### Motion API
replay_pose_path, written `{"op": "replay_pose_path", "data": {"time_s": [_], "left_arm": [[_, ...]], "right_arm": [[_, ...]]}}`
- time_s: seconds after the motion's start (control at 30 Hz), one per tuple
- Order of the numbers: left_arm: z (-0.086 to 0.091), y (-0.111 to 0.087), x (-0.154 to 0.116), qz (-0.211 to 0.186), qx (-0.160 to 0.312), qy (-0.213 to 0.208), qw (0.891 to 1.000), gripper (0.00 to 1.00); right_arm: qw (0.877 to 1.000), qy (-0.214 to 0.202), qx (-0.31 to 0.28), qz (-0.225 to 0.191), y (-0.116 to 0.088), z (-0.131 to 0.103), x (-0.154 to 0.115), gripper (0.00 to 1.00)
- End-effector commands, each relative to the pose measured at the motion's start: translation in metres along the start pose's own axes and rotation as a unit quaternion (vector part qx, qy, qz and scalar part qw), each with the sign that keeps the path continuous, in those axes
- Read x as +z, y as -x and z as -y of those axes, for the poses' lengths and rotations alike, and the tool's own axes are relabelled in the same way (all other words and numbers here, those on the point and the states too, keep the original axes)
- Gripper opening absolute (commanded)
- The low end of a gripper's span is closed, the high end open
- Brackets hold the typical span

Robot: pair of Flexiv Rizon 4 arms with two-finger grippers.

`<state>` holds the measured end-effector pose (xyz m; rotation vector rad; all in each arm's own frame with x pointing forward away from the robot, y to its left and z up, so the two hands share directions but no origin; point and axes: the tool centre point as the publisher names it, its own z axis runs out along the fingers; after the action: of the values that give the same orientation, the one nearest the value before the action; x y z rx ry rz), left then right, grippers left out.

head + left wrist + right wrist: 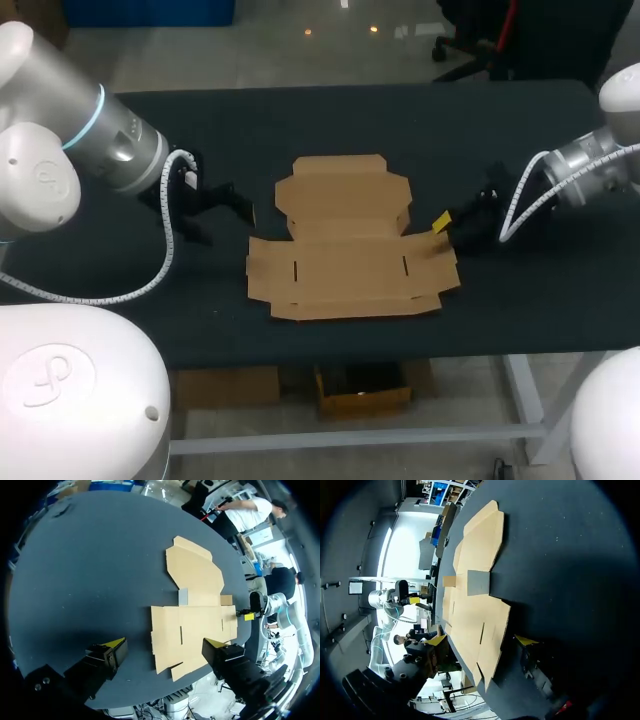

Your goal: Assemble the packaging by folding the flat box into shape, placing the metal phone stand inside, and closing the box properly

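A flat, unfolded brown cardboard box (345,245) lies in the middle of the black table. A small grey side flap of the box stands up at the fold between its two main panels. The other side flap shows in the right wrist view as the grey rectangle (478,582). My left gripper (225,210) hovers to the left of the box, open and holding nothing, with the box (192,610) ahead of the gripper (164,652). At the box's right edge my right gripper (450,228) is open, and the box (475,610) lies ahead of the gripper (481,641).
The black table (400,120) stretches far behind the box. Its front edge (400,352) runs close below the box's near flaps. White cables loop off both wrists beside the grippers.
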<state>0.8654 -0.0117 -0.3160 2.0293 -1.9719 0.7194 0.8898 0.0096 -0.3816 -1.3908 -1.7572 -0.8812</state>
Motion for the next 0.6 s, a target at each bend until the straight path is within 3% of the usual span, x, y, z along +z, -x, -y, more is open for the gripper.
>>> {"op": "replay_pose_path", "data": {"time_s": [0.03, 0.47, 0.6], "left_arm": [[-0.001, -0.002, -0.004, 0.007, 0.0, -0.003, 1.0, 1.0], [0.004, 0.002, -0.014, 0.005, 0.03, 0.003, 1.0, 1.0], [0.008, 0.002, -0.017, -0.003, 0.047, 0.008, 0.999, 1.0]], "right_arm": [[0.999, 0.008, -0.005, 0.035, -0.019, 0.004, -0.014, 1.0], [0.995, 0.023, -0.022, 0.091, -0.027, -0.007, -0.049, 1.0], [0.993, 0.026, -0.035, 0.107, -0.03, -0.013, -0.059, 0.81]]}}
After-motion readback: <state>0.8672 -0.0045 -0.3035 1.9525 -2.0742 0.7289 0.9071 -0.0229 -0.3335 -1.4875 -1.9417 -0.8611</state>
